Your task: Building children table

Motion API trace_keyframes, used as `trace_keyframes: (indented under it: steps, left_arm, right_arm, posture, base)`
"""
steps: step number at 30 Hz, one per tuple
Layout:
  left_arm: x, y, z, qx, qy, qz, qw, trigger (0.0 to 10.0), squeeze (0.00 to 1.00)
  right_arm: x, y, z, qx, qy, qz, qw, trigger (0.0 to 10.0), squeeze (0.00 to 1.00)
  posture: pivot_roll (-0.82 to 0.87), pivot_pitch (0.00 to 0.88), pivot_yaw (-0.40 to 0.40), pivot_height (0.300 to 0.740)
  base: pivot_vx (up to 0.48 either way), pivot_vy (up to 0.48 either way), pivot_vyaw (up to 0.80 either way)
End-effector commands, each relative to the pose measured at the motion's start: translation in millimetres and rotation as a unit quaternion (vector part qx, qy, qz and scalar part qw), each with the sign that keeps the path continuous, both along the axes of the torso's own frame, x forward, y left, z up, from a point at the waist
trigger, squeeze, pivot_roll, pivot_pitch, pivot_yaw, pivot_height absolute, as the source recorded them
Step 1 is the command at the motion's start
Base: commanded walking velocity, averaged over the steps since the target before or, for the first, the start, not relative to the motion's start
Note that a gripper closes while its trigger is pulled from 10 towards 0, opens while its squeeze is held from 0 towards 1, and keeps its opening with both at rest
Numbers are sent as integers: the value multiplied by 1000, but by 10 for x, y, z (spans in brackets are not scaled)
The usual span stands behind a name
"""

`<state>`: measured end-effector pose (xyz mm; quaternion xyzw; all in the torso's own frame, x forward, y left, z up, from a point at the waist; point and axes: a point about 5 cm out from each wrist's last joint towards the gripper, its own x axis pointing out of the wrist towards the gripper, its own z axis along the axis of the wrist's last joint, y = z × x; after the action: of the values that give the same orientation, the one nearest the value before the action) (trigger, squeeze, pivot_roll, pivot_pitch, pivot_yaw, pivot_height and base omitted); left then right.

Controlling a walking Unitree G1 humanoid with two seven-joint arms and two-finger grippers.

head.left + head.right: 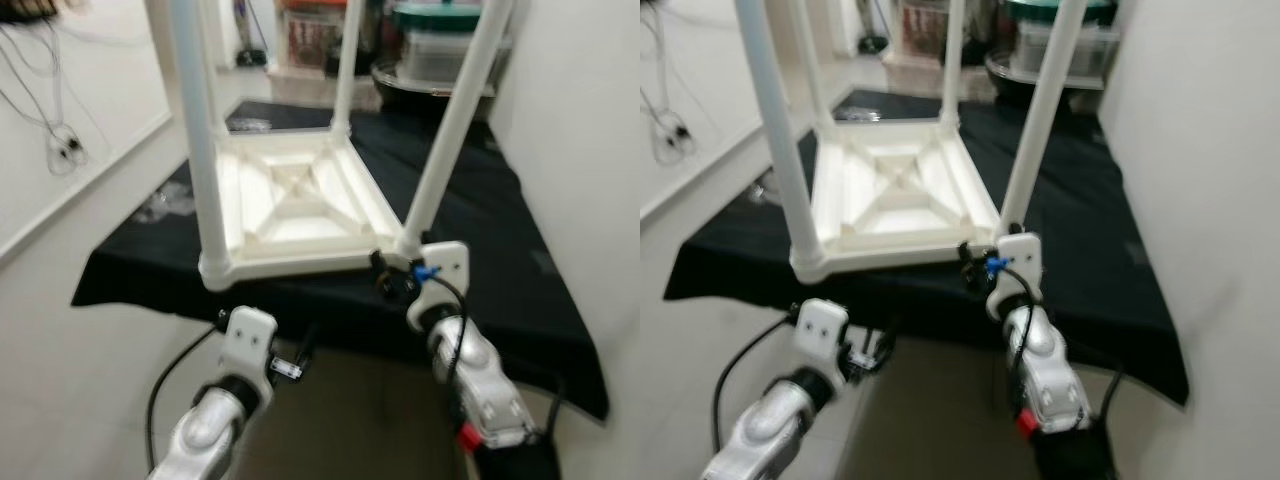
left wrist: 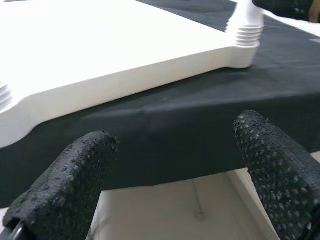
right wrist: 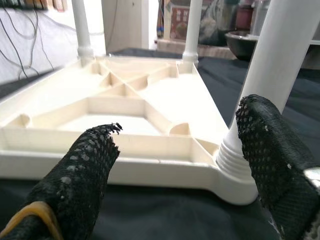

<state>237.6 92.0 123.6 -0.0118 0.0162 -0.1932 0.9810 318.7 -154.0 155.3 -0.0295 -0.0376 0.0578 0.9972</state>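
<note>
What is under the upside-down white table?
The white table lies tabletop-down on a black cloth spread beneath it, with its legs pointing up. The cloth hangs over the near edge. Whatever the cloth covers is hidden. The right gripper is at the near corner leg.

- Children's table (image 1: 290,200): cream-white plastic.
- Cloth (image 1: 500,230) on the bench: plain black.
- Right pincer (image 3: 175,165) fingers: black, dotted texture.
- Arms (image 1: 480,380): silver.
- Floor (image 1: 100,360): pale tiles.

A room in a home: tiled floor (image 1: 90,400), storage boxes (image 1: 440,45), and a pot (image 1: 420,85) at the back.
</note>
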Motion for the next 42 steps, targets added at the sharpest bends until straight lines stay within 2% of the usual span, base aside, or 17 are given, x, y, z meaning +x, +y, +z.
trace_keyframes:
  steps: [1, 5, 8, 9, 11, 12, 16, 21, 25, 29, 34, 37, 42]
  left_arm:
    - [-8, -45, 43, -4, -11, -9, 1000, 10000, 0]
    - [-15, -42, 63, -1, -18, -8, 1000, 10000, 0]
    - [-18, -24, 78, 3, -22, -4, 1000, 10000, 0]
    - [-15, -9, 99, 4, -26, -1, 1000, 10000, 0]
    - [-15, -9, 99, 4, -26, -1, 1000, 10000, 0]
    - [3, 33, 149, 6, -38, 12, 999, 10000, 0]
    - [58, 133, 276, 12, -66, 44, 997, 10000, 0]
    - [137, 293, 450, 24, -103, 97, 990, 10000, 0]
    - [186, 415, 603, 32, -132, 130, 982, 10000, 0]
    - [289, 597, 891, 38, -180, 174, 967, 10000, 0]
    - [318, 646, 964, 37, -192, 181, 964, 10000, 0]
    - [355, 690, 1024, 51, -203, 181, 961, 10000, 0]
    - [364, 697, 1009, 57, -200, 179, 962, 10000, 0]
  right_arm:
    - [-49, -105, -90, 5, 15, -18, 1000, 10000, 0]
    - [-165, -74, -220, -5, 34, -17, 999, 10000, 0]
    - [-203, -138, -277, 7, 45, -47, 998, 10000, 0]
    - [-197, -198, -280, -2, 43, -69, 997, 10000, 0]
    - [-197, -198, -280, -2, 43, -69, 997, 10000, 0]
    - [-169, -280, -253, -7, 36, -93, 995, 10000, 0]
    - [-102, -365, -133, -1, 11, -113, 994, 10000, 0]
    - [-20, -345, 13, 3, -14, -115, 993, 10000, 0]
    - [22, -367, 138, 0, -37, -139, 990, 10000, 0]
    - [102, -518, 313, 15, -60, -195, 979, 10000, 0]
    - [128, -597, 350, 12, -61, -224, 973, 10000, 0]
    - [163, -650, 350, 23, -55, -237, 970, 10000, 0]
    - [160, -632, 349, 21, -57, -235, 970, 10000, 0]
  posture:
    - [42, 70, -62, 740]
    - [44, 71, -66, 740]
    - [43, 71, -65, 740]
    - [46, 70, -64, 740]
    - [46, 70, -64, 740]
    - [45, 70, -58, 740]
    - [48, 67, -61, 740]
    - [53, 63, -64, 740]
    - [56, 56, -63, 740]
    - [64, 48, -66, 740]
    - [63, 43, -64, 740]
    - [64, 37, -63, 740]
    - [62, 35, -60, 740]
  base:
    - [0, 0, 0]
    - [0, 0, 0]
    - [0, 0, 0]
    - [0, 0, -556]
    - [0, 0, -556]
    - [0, 0, -800]
    - [0, 0, -600]
    - [0, 0, 0]
    - [0, 0, 0]
    - [0, 0, 0]
    - [0, 0, 0]
    - [0, 0, 0]
    - [0, 0, 0]
